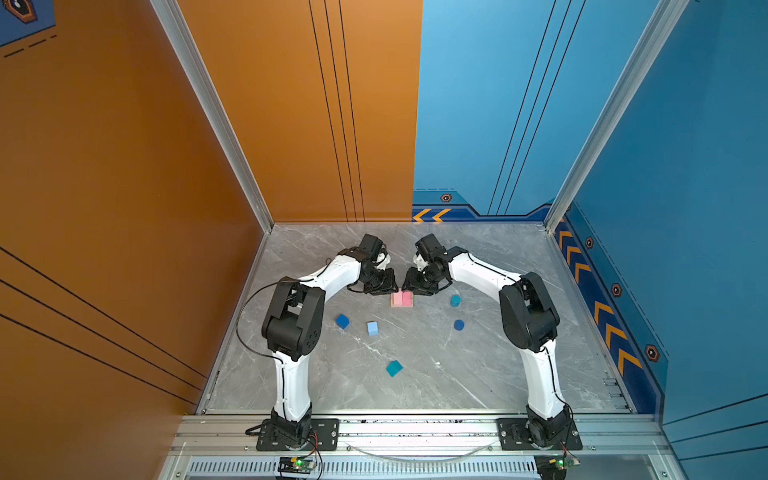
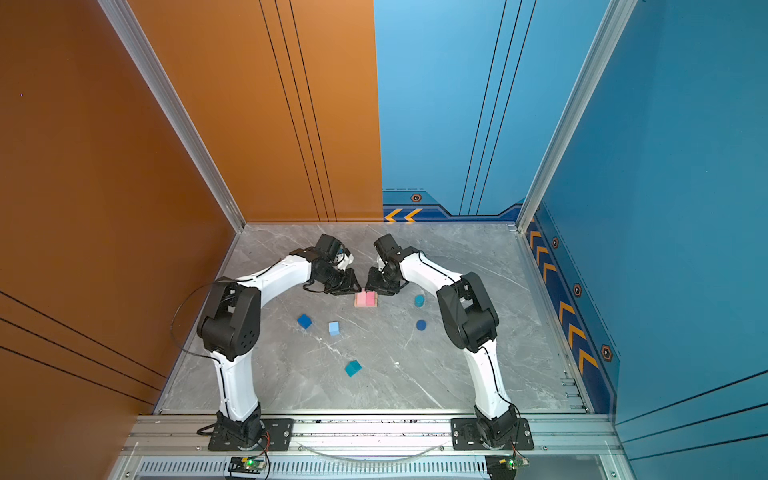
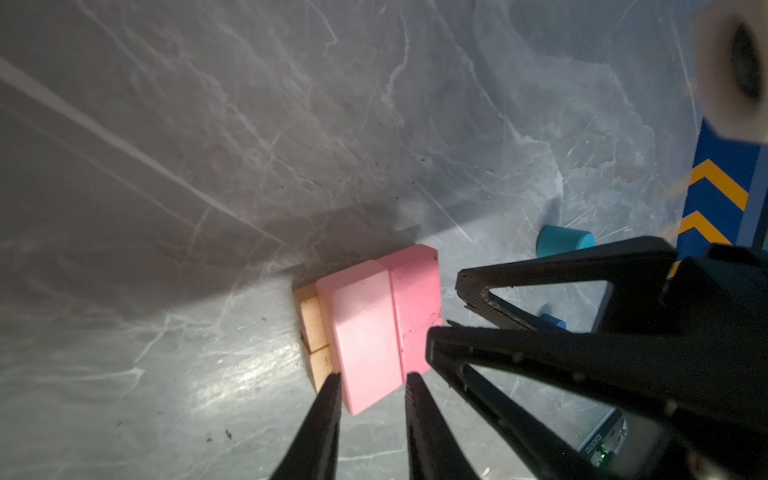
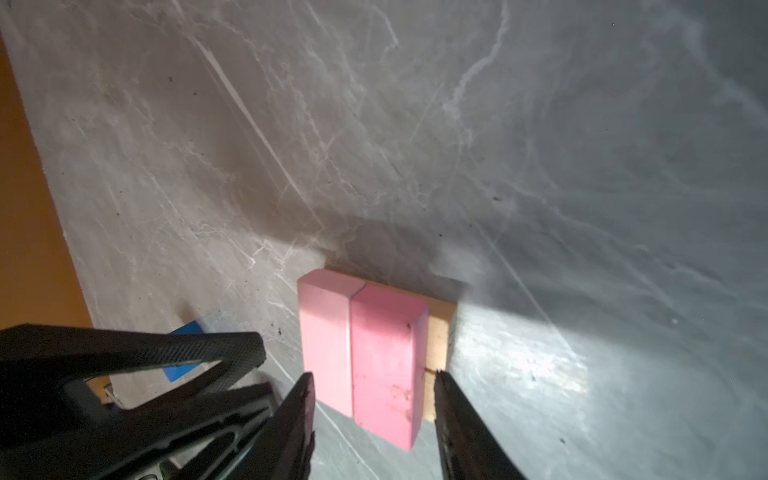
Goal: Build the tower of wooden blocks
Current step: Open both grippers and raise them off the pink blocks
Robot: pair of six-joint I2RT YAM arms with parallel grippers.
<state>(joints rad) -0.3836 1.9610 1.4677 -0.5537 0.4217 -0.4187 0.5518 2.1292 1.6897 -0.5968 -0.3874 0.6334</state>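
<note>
Pink bars (image 1: 402, 298) laid on tan bars (image 3: 313, 328). Right claw (image 4: 374, 376) released; left claw (image 3: 372, 376) part open. Next, I think: dark-blue cube (image 1: 342, 321).

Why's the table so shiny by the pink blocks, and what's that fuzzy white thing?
Right wrist view: light glares off the grey marble tabletop beside the two pink wooden bars, shadow behind them. Left wrist view: the white rounded thing is out of focus, unidentifiable.

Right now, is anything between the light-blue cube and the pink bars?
Nothing lies on the table between the light-blue cube and the pink bars. But the left gripper and right gripper both straddle those bars, crowding the top.
</note>
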